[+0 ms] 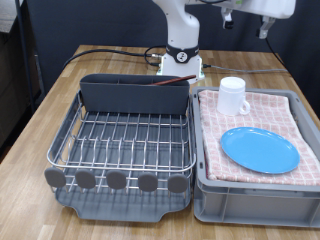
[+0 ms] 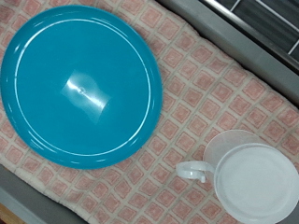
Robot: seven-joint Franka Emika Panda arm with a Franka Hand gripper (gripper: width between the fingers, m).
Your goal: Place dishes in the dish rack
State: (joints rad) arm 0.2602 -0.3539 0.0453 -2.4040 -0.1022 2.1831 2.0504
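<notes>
The gripper hangs high at the exterior view's top right, above the far end of the crate; its fingers are open, and nothing shows between them. Going left to right on the table: the dish rack sits on the left, a brown spoon apparently already lying in its tall back compartment; the grey crate with pink checked cloth holds the white mug at the far side and the light-blue plate nearer. The plate lies flat on soft cloth, so pinching its rim risks snagging fabric or slipping.
</notes>
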